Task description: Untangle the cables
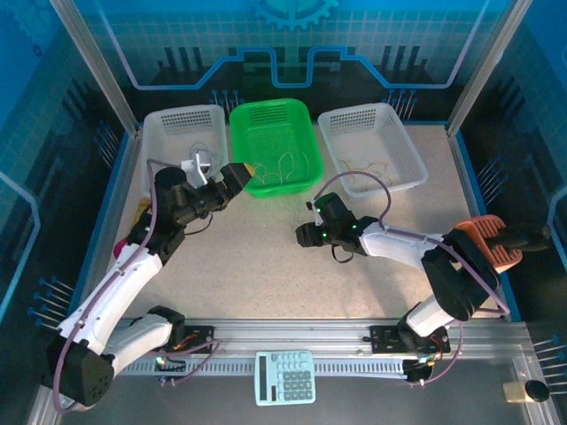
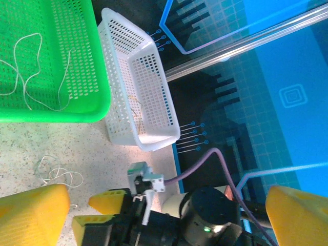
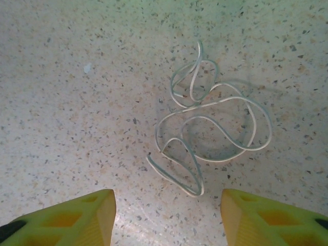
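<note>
A whitish cable [image 3: 212, 123] lies in a small looped tangle on the speckled table, just ahead of my open right gripper [image 3: 166, 215], whose yellow fingers [image 3: 66, 220] hold nothing. That gripper [image 1: 306, 234] hangs low over mid-table. My left gripper [image 1: 237, 175] is raised near the green basket's [image 1: 301, 115] front left corner, open and holding nothing. Its camera shows a looped whitish cable [image 2: 56, 171] on the table by the right gripper's yellow fingers [image 2: 105, 200]. More whitish cables [image 2: 31, 66] lie in the green basket [image 2: 77, 113], and a yellowish one [image 2: 134, 110] lies in the white basket [image 2: 154, 77].
Three baskets stand along the back: white at the left [image 1: 168, 119], green in the middle, white at the right [image 1: 403, 133]. A calculator [image 1: 285, 376] sits on the near rail. A small orange basket with a black object in it rests at the right edge. Blue walls enclose the table.
</note>
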`<state>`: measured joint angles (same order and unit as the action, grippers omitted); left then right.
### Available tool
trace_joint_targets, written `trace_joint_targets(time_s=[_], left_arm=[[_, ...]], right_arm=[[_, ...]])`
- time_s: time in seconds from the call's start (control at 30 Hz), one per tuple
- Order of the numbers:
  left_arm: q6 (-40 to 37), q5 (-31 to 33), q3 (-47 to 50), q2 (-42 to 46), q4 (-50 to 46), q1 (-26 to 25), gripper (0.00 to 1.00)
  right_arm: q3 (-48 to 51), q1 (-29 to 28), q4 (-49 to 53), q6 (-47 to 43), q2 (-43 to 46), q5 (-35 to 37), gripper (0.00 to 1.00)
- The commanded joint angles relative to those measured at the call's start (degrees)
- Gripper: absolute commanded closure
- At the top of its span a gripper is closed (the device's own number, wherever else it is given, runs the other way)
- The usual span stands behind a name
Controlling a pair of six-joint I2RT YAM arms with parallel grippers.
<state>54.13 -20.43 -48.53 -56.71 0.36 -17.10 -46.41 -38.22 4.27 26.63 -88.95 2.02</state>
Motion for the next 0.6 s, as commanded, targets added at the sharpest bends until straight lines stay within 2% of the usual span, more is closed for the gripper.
trace_joint_targets(time_s=[0.0,0.1,0.17,0.23,0.27,0.3,0.57], left_arm=[[1.4,0.1,0.3,0.5,2.1,-0.2,0.01],[1.4,0.2,-0.2,0.4,2.1,-0.2,0.01],[1.3,0.3,-0.6,0.3,1.9,-0.2,0.01],[1.1,0.2,-1.0,0.2,1.5,-0.2,0.01],[0.9,0.2,-1.1,0.2,1.4,-0.2,0.01],[0.9,0.2,-1.1,0.2,1.4,-0.2,0.01],[1.7,-0.4,0.1,-0.2,1.9,-0.3,0.01]], right_arm=[[-1.6,-0.5,-1.3,-1.3,-2.5,1.4,0.45],[-2.5,-0.5,-2.1,-1.3,-4.6,0.7,0.51],[-3.1,-0.6,-2.2,-1.4,-5.4,0.2,0.65],[-3.7,-0.6,-1.6,-1.7,-4.8,-0.7,0.88],[-3.7,-0.6,-1.4,-1.9,-4.1,-1.1,0.96],[-3.7,-0.6,-0.9,-2.0,-3.0,-1.2,1.0],[-3.0,-0.3,1.9,-0.9,13.0,-1.9,1.0]])
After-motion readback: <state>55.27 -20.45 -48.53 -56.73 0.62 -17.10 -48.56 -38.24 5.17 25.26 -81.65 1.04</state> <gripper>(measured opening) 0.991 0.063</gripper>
